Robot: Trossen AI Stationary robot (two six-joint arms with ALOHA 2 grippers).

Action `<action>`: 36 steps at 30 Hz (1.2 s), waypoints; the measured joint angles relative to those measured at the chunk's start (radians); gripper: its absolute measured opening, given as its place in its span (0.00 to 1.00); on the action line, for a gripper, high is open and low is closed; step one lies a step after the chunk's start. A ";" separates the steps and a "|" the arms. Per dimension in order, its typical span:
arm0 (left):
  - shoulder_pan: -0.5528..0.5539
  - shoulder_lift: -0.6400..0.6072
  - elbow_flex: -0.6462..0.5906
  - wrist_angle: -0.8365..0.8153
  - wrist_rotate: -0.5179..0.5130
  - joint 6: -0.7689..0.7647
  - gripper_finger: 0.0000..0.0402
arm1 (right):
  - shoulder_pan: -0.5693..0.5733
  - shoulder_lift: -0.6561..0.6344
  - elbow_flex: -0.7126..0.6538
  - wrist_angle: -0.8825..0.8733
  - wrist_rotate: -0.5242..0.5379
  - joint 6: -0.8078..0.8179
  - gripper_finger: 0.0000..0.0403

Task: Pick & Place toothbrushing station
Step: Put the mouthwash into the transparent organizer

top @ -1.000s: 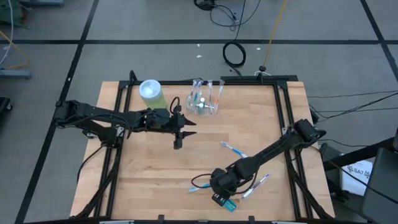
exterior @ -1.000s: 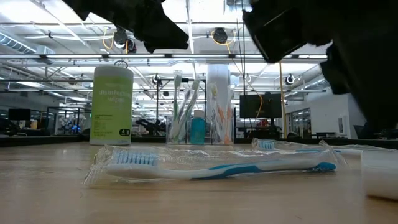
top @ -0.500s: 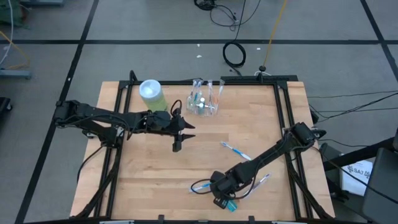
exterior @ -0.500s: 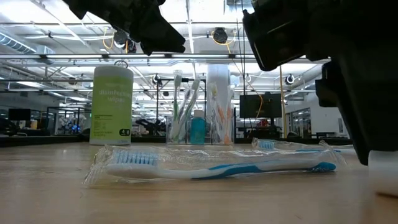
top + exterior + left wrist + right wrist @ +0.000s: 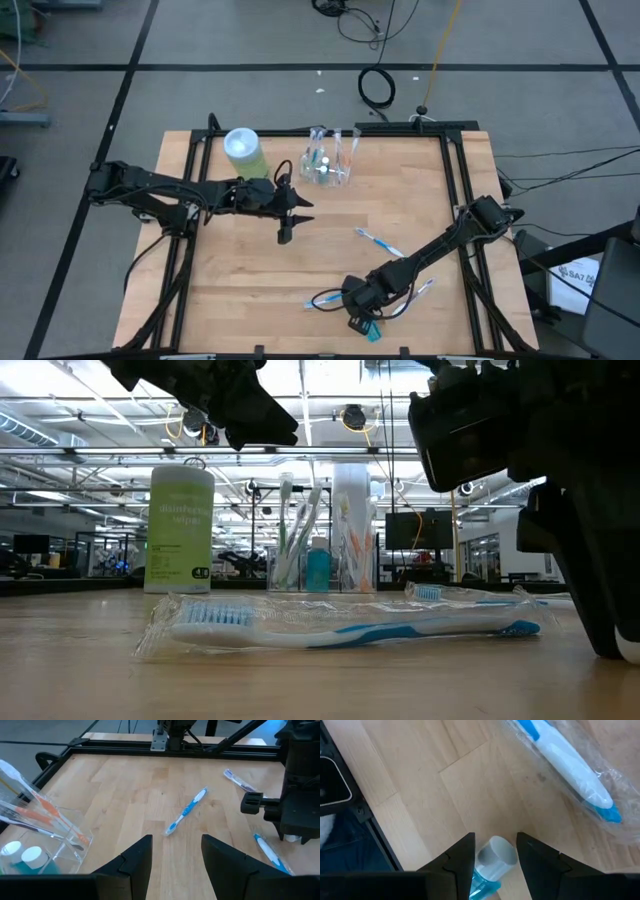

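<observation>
A small blue tube with a white cap [image 5: 495,853] lies on the wood near the table's front edge [image 5: 370,333]. My right gripper [image 5: 495,839] is open and points steeply down, one finger on either side of the tube's cap end; I cannot tell whether they touch it. A wrapped blue-and-white toothbrush [image 5: 570,765] lies just beyond it [image 5: 325,298]. The clear cup [image 5: 326,168] with toothbrushes and tubes stands at the far middle. My left gripper [image 5: 285,233] hovers open near the table's middle, left of the cup.
A green canister with a pale lid [image 5: 243,150] stands left of the cup. Two more toothbrushes lie loose, one at the middle right [image 5: 376,241] and one near the front right [image 5: 420,292]. A black frame rail [image 5: 462,215] runs along the table's sides.
My right gripper has come down toward the tube near the front edge and has rolled about its own axis; in the low view its dark finger now stands in front of the tube's white cap. The tube has shifted a little on the table.
</observation>
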 joint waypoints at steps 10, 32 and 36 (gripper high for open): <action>0.000 0.000 0.000 0.000 0.000 -0.001 0.44 | 0.004 0.001 -0.007 0.002 0.000 -0.005 0.25; 0.000 0.000 0.000 0.000 0.000 -0.001 0.44 | -0.067 -0.096 -0.012 0.001 -0.036 0.073 0.30; 0.000 0.000 0.000 -0.014 0.000 -0.001 0.44 | -0.075 -0.122 -0.012 -0.035 -0.025 0.175 0.38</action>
